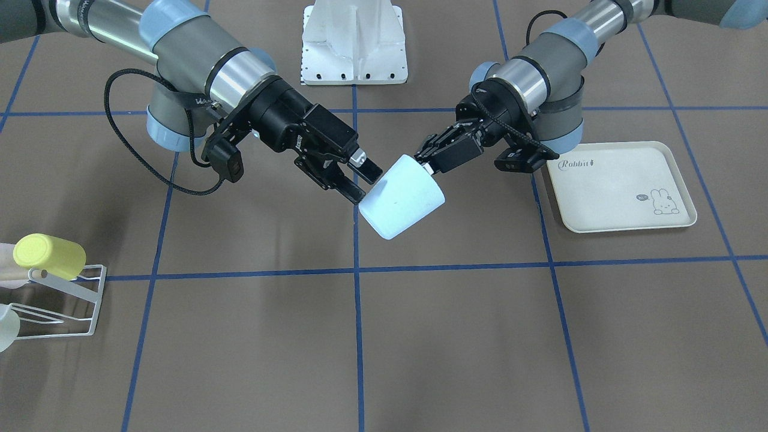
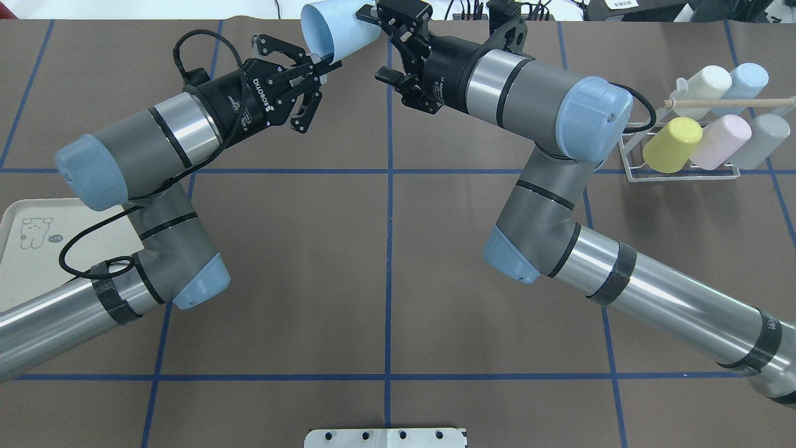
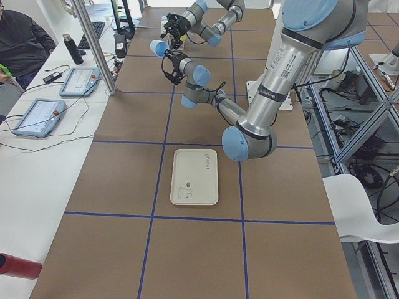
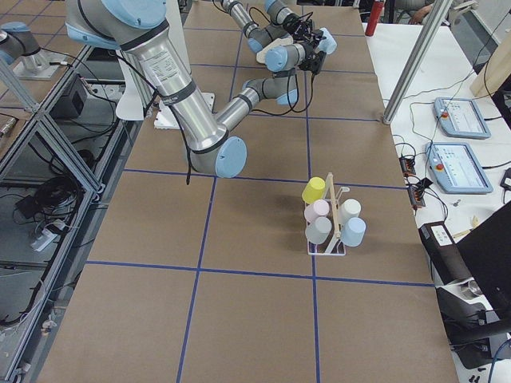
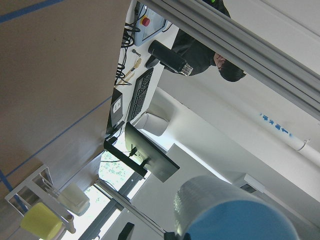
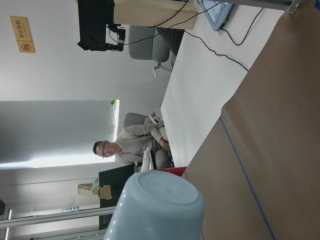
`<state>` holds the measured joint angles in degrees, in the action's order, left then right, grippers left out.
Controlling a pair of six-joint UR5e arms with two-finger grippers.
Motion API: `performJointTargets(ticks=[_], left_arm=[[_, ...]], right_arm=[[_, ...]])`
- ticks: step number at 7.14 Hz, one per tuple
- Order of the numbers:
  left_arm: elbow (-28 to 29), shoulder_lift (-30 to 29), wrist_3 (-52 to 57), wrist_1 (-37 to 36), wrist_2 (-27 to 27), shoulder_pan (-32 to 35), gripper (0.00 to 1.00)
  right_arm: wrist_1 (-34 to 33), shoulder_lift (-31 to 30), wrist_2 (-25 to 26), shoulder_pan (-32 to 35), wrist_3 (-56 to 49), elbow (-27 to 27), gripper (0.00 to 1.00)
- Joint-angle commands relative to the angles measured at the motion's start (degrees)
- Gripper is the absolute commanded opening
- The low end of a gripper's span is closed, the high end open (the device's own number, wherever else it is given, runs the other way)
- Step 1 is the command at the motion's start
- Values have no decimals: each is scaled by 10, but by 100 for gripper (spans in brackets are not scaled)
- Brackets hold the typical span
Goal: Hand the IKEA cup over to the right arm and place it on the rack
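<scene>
Nearest the operators' side, the white wire rack (image 1: 99,300) stands on the table (image 1: 450,336), half cut off at the edge. Only a yellow cup (image 1: 51,255) lying on its prongs and parts of two paler ones show there. Further in, over the middle of the table, the pale blue IKEA cup (image 1: 402,201) hangs in the air on its side between both arms. The left end effector (image 1: 427,163) is pinched onto the cup's wall at the rim. The right end effector (image 1: 363,182), on the right arm (image 1: 198,54) with the loose cable loop, has its jaws spread about the closed end; whether its fingers press the cup is hard to make out. Beyond, the cream rabbit tray (image 1: 606,192) lies beside the left arm, and the white base plate (image 1: 354,54) is cropped at the far edge.
</scene>
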<state>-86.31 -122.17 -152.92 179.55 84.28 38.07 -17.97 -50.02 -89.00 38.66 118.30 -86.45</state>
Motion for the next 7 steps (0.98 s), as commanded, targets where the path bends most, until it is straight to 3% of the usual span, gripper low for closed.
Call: performJointTargets(ticks=[1,7], left_arm=[[0,-7,0,0,-1,-8,0],[0,-5,0,3,0,-13,0]], right_arm=[[0,-1,1,-1,-1,1,100],[1,15,5,0,0,15,99]])
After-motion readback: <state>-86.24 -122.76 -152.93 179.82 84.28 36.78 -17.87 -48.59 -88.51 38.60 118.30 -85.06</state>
